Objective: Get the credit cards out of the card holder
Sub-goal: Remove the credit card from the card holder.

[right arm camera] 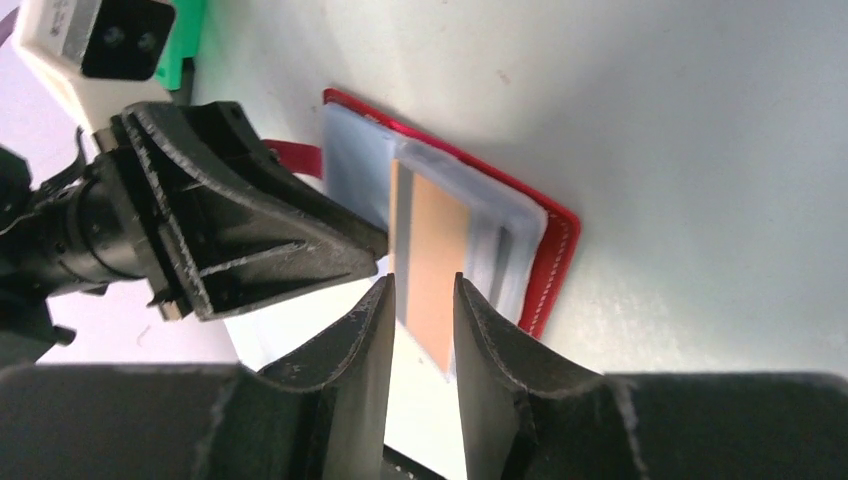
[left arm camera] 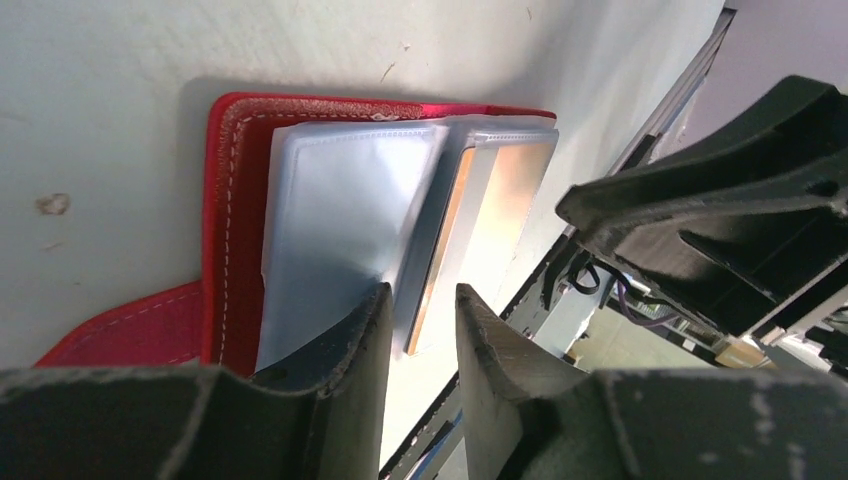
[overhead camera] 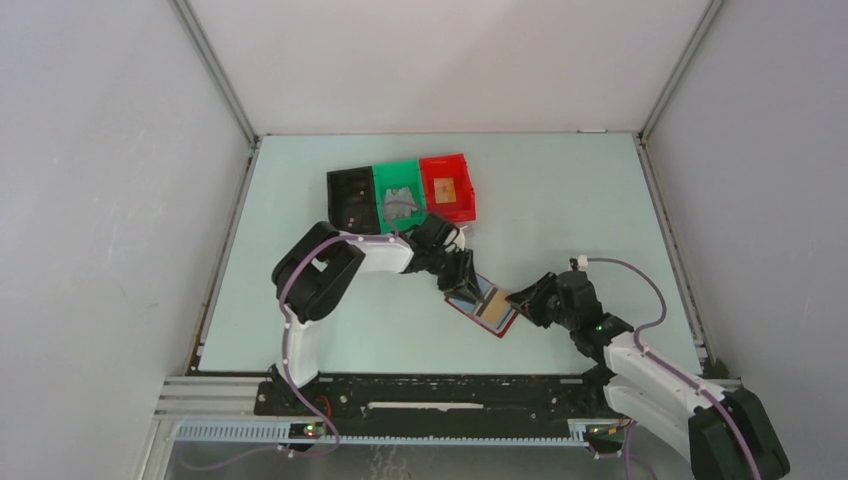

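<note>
The dark-red card holder (overhead camera: 503,326) lies open on the table, its clear plastic sleeves (left arm camera: 340,200) facing up. A tan credit card (right arm camera: 432,235) lies in a sleeve on the side towards the right arm. My right gripper (right arm camera: 422,282) hovers over that card, jaws a narrow gap apart, the card showing between them. From the other side, my left gripper (left arm camera: 422,295) is open by a small gap. One of its fingers (left arm camera: 365,325) rests on the sleeves near the card's edge (left arm camera: 495,200). In the top view both grippers, left (overhead camera: 462,283) and right (overhead camera: 522,300), meet over the holder.
Three bins stand side by side behind the holder: black (overhead camera: 352,200), green (overhead camera: 388,180) with a grey flat thing inside, bright red (overhead camera: 464,190) with a small tan thing inside. The holder's strap tab (left arm camera: 130,330) points away from the right arm. White walls surround the table.
</note>
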Controlling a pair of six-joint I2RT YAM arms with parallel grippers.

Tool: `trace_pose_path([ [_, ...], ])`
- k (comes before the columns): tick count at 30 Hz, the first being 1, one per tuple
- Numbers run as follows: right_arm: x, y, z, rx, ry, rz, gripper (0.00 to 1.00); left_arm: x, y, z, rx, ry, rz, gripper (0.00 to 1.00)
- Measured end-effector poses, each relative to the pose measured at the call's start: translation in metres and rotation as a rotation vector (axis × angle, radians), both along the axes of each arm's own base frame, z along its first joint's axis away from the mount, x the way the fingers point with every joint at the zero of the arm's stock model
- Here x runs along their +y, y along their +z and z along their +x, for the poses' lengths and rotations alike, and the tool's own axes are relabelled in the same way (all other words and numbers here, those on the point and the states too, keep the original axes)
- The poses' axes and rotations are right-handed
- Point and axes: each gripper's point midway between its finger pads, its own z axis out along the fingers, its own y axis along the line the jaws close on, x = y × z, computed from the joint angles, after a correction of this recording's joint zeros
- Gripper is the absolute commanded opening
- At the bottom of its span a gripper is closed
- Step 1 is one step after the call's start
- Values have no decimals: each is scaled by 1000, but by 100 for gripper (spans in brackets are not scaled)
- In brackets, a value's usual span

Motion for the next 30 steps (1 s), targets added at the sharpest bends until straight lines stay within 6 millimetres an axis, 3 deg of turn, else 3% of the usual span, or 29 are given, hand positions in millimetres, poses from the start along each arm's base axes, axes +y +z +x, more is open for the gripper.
trace_pose_path([
  [5,5,11,-3,-47,15,7,37,0,4,5,-6,15,-12,36],
  [14,10,-7,-6,16,35,-15,37,-2,7,7,-5,22,-28,36],
  [25,17,-7,1,2,43,5,35,-2,8,8,-8,21,-34,35],
  [30,17,2,2,-30,39,15,35,-2,8,9,-11,25,-38,35],
])
